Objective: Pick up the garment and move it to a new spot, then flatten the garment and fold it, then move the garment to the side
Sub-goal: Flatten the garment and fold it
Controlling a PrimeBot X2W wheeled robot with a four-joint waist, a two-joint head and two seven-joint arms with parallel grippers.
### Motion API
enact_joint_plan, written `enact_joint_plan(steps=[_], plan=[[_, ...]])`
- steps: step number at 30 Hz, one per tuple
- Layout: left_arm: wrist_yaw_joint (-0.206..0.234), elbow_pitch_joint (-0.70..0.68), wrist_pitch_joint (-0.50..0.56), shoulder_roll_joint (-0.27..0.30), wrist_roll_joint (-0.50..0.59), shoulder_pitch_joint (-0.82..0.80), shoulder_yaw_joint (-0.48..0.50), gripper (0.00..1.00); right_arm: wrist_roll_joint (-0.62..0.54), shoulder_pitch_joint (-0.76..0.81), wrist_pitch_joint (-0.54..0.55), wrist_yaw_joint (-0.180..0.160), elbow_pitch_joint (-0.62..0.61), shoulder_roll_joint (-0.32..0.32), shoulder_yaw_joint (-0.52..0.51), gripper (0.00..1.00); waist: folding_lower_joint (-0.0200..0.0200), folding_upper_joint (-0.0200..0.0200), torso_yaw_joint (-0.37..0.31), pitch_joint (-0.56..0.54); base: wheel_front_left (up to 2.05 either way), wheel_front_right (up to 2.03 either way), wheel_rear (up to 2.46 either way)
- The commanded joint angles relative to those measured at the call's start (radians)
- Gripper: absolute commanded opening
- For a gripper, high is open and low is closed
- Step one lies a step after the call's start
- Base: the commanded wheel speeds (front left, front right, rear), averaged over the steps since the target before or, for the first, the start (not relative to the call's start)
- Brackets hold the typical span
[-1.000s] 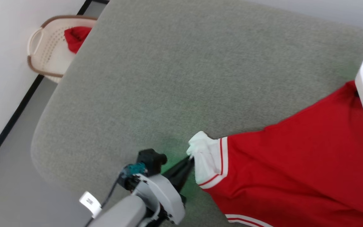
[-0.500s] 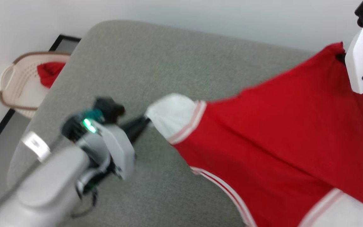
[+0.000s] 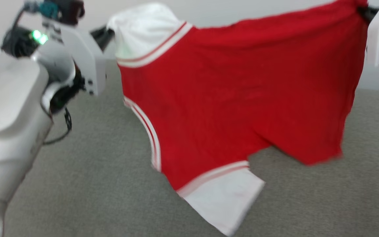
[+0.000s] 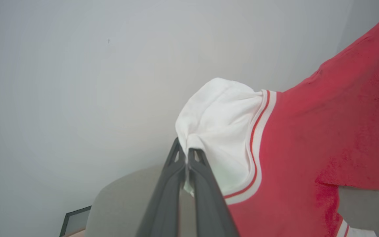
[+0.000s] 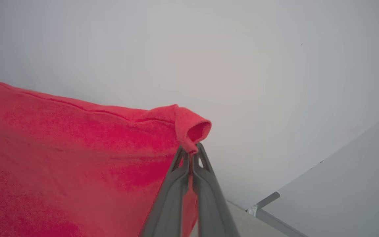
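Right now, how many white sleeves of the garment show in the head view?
2. One sleeve is at upper left, pinched in the left tool; the other sleeve hangs low at centre.

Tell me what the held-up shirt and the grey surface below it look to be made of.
The garment: soft knit fabric, matte and slightly fuzzy, probably cotton or a blend; it sags and bunches where the left hand and right hand pinch it. The grey surface: woven or felt-like upholstery, matte, finely flecked; its rounded corner suggests padding.

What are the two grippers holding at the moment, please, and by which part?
The garment: left gripper pinches a white sleeve, right gripper a red corner.
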Motion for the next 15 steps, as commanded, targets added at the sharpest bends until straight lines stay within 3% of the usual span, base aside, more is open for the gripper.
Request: enact_joint_plan(steps=[1,8,15], plan=[[-0.001,0.017,-0.001,-0.005,0.010,-0.024,0.002,0.00,-0.015,-0.019,-0.023,-0.001,0.012,0.010,-0.012,0.00,0.0000,0.0000,-0.043,-0.042,0.00,0.00,0.00],[0.032,0.189,-0.046,-0.067,0.055,-0.216,0.022,0.00,-0.121,-0.110,-0.182,-0.001,0.140,0.105,-0.075,0.00,0.0000,0.0000,-0.092,-0.057,0.00,0.00,0.00],[0.057,0.338,-0.123,-0.102,0.105,-0.377,0.027,0.00,-0.195,-0.194,-0.254,-0.001,0.245,0.187,-0.104,0.00,0.0000,0.0000,-0.137,-0.058,0.00,0.00,0.00]])
